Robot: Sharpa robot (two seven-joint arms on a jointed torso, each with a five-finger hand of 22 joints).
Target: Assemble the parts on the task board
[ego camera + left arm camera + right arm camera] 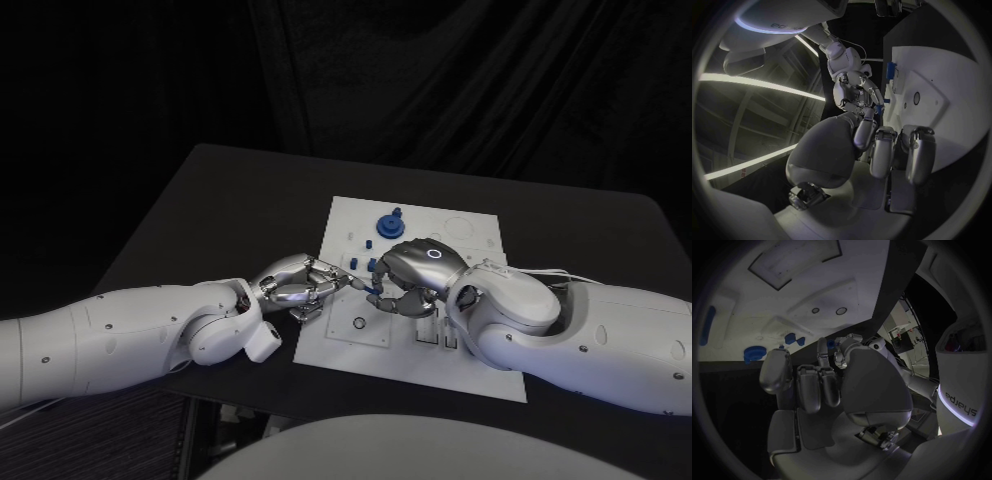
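The white task board (433, 340) lies mid-table, with a round blue part (391, 224) standing near its far edge. My right hand (411, 270) hovers over the board's left half and pinches a small blue part (878, 107) at its fingertips. My left hand (300, 280) sits at the board's left edge, its fingertips close to the right hand, and I see nothing in it. In the left wrist view its fingers (882, 150) stretch side by side toward the right hand (856, 92). The right wrist view shows the right hand's fingers (811, 382), the left hand (851, 347) and the board (786, 285).
Several more blue parts stand on the board (754, 352) (791, 338) (707, 325), and another blue part (891, 70) sits at its edge. Small round holes (841, 311) mark the board. The black table (216, 200) surrounds it, with bare room at the far left.
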